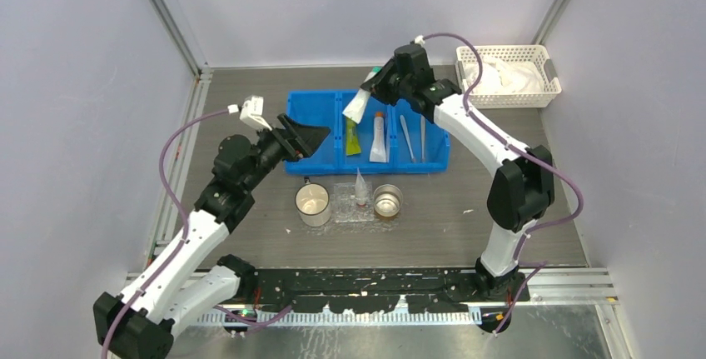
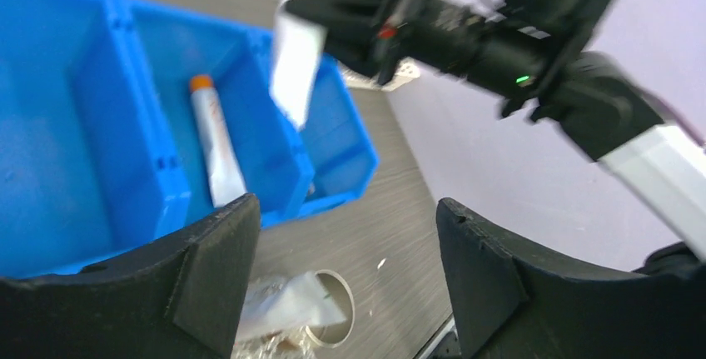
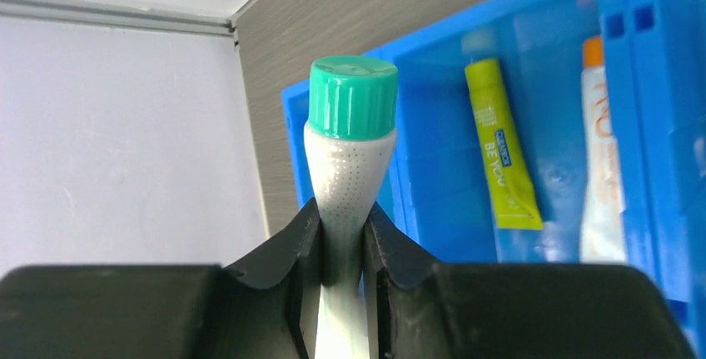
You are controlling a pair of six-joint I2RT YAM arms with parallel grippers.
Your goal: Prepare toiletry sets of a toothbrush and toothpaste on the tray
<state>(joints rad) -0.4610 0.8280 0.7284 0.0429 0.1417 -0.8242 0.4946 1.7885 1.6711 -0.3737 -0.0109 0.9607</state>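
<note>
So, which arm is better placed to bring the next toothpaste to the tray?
Right. The right gripper is shut on a white tube with a green cap, lifted above the blue bin. The left gripper is open and empty by the bin's left end.

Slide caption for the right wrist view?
Right gripper pinches a green-capped white tube above the blue bin holding a yellow tube and an orange-capped tube.
</note>
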